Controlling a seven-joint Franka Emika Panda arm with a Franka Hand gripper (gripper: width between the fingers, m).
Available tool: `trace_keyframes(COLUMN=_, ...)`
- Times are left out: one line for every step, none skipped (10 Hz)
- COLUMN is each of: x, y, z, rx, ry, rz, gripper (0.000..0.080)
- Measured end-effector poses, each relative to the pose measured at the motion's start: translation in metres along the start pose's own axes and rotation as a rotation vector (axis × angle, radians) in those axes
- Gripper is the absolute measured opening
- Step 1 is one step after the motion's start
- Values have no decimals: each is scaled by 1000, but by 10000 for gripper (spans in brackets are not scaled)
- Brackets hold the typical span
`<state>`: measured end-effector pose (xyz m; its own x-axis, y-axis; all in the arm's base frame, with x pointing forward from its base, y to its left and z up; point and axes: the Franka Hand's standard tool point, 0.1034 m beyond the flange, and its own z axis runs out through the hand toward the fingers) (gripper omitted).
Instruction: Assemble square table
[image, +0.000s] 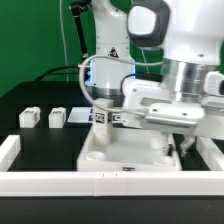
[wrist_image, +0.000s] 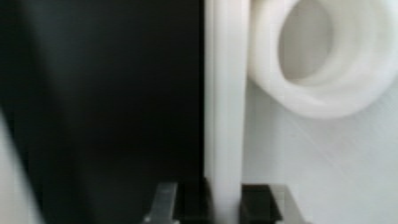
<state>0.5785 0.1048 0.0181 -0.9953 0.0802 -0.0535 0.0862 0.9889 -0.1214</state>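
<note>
The square table's white slab (image: 120, 152) lies in the middle of the black table, just behind the front wall. My gripper (image: 172, 147) reaches down at the slab's side on the exterior view's right. In the wrist view, a thin upright white edge of the slab (wrist_image: 222, 100) runs between my two dark fingers (wrist_image: 173, 205), and my gripper (wrist_image: 217, 206) is shut on it. A round white socket ring (wrist_image: 329, 60) shows on the slab beside that edge. Two small white leg blocks (image: 29, 117) (image: 57, 117) stand at the exterior view's left.
A low white border wall (image: 100, 181) runs along the front and up the exterior view's left side. The marker board (image: 78, 116) lies flat behind the slab. The arm's white body fills the upper part of the exterior view's right.
</note>
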Motion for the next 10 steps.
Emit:
trace_keyframes(x=-3, y=9, z=-1, rx=2, ry=13, rz=-25, gripper=64)
trace_keyframes(x=-5, y=11, z=-1, rx=-5, ry=19, rz=-52, gripper=64)
trace_keyframes(x=-4, y=13, z=0, rx=-8, ry=29, rz=-62, gripper=64)
trace_keyframes(x=-4, y=19, z=-1, rx=-9, ry=32, rz=-63, gripper=64)
trace_keyframes(x=-3, y=21, z=-1, rx=-12, ry=33, rz=-66, gripper=64)
trace_keyframes(x=-4, y=20, z=-1, rx=-12, ry=33, rz=-68, gripper=64)
trace_keyframes(x=-4, y=18, z=-1, rx=-11, ry=34, rz=-64, gripper=155)
trace_keyframes(x=-5, y=13, z=1, rx=-6, ry=35, rz=-56, gripper=155)
trace_keyframes(x=-4, y=8, z=3, rx=4, ry=42, rz=-50, gripper=340)
trace_keyframes(x=-4, y=2, z=4, rx=14, ry=48, rz=-44, gripper=340)
